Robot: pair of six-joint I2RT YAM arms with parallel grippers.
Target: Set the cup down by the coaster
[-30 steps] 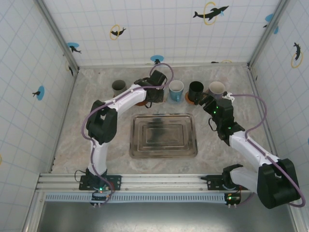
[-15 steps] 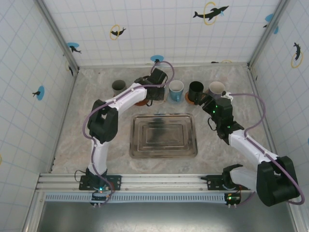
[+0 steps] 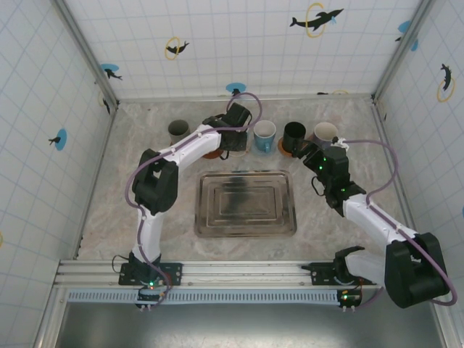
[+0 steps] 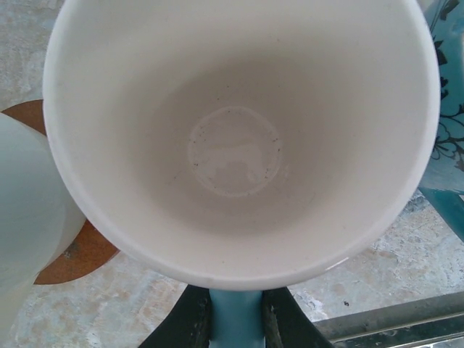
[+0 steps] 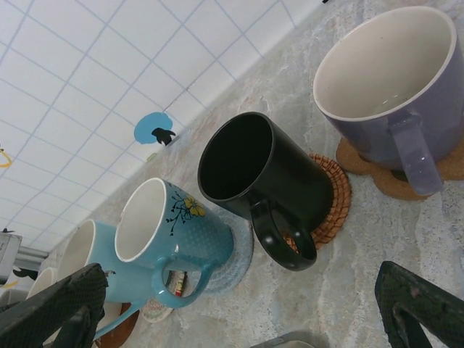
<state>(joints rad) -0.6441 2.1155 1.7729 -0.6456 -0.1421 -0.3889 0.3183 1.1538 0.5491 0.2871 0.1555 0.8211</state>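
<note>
In the left wrist view we look straight down into the cup [image 4: 239, 145]: a wide off-white inside with a faint ring at the bottom, a thick rounded rim, and a pale blue handle at the lower edge of the frame. The left tool [image 4: 235, 322] is closed nearly all the way on that handle, one dark finger on each side. The cup sits at the upper middle of the top view, under the left wrist, and its rim overlaps the brown coaster [image 4: 72, 255] at lower left; we cannot tell whether it rests on the counter [image 3: 105, 217] or hangs above it. A pale rounded vessel [image 4: 25, 203] covers part of that coaster, and a teal patterned cup [image 4: 446, 109] stands just beside on the right. The right tool [image 3: 305, 151] hangs wide open and empty, facing a black mug [image 5: 261, 170] and a purple mug [image 5: 384, 87], each on its own mat. The counter is mottled grey stone, walled by white tiles [image 3: 239, 43] with dolphin stickers. A steel tray [image 3: 245, 203] lies in the centre, with bare counter on both sides.
</note>
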